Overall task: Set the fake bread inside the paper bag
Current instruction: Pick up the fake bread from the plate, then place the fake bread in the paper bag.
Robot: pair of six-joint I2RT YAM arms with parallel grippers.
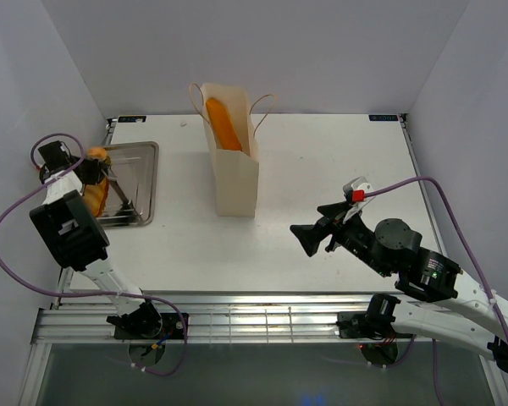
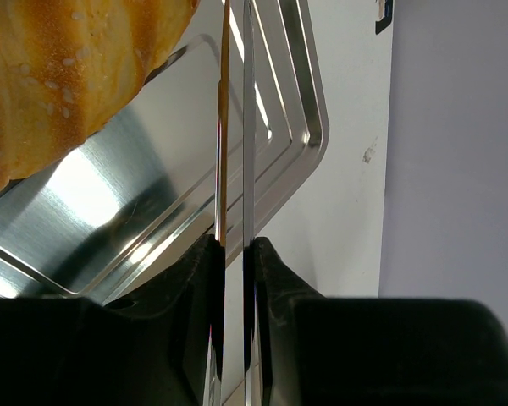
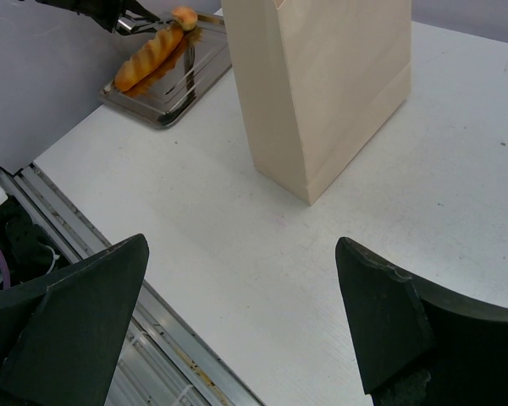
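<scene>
Judging from above, task is partly done: one loaf stands inside the bag, seen through its open mouth. Left of the bag, the tray holds a 2nd loaf lying flat. A small roll sits at the tong tips, prob. pinched, but it's too small in view to be sure. Both are yet to go in; no other breads visible. L gripper is over the tray, clamped on the tongs, both blades squeezed between its fingers. R gripper hangs right of the bag, jaws wide, nothing in them.
</scene>
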